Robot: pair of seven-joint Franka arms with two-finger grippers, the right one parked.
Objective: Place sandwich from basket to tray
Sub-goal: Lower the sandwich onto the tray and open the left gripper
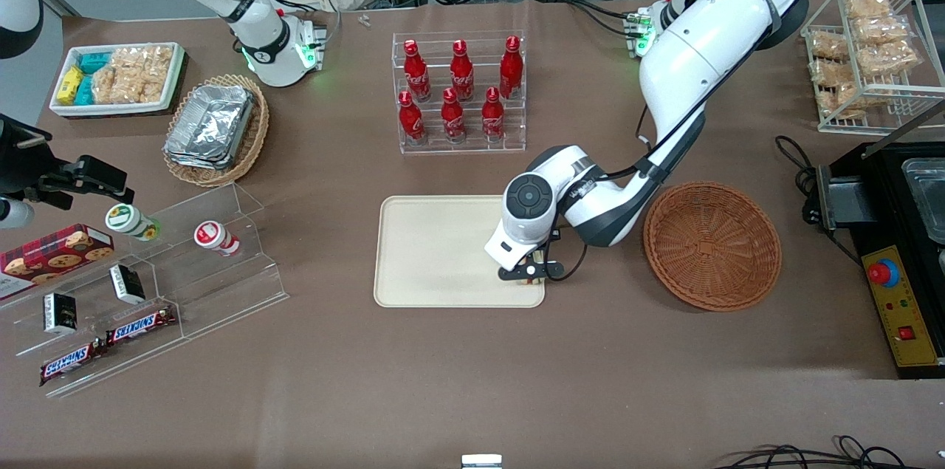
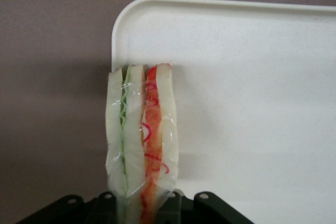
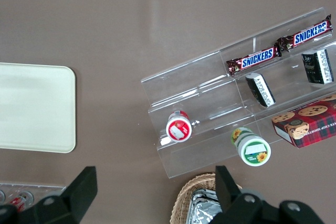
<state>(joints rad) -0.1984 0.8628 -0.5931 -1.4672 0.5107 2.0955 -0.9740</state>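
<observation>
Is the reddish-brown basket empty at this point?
Empty: the basket shows only bare weave. The sandwich is in the gripper, over the tray's corner.

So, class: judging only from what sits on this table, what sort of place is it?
Probably a robotics lab staged as a snack shop: red cola bottles on a clear tiered rack, Snickers bars on acrylic steps, cables near the arm bases. The gripper holds a wrapped triangular sandwich over the cream rectangular tray.

The clear-wrapped sandwich point(image 2: 140, 145) shows pale white bread with green and orange-red filling stripes in the black tool point(image 1: 529, 275) over the plain cream-beige tray point(image 1: 435, 251), beside the reddish-brown woven basket point(image 1: 712, 245) on the brown desk point(image 1: 472, 380).
</observation>
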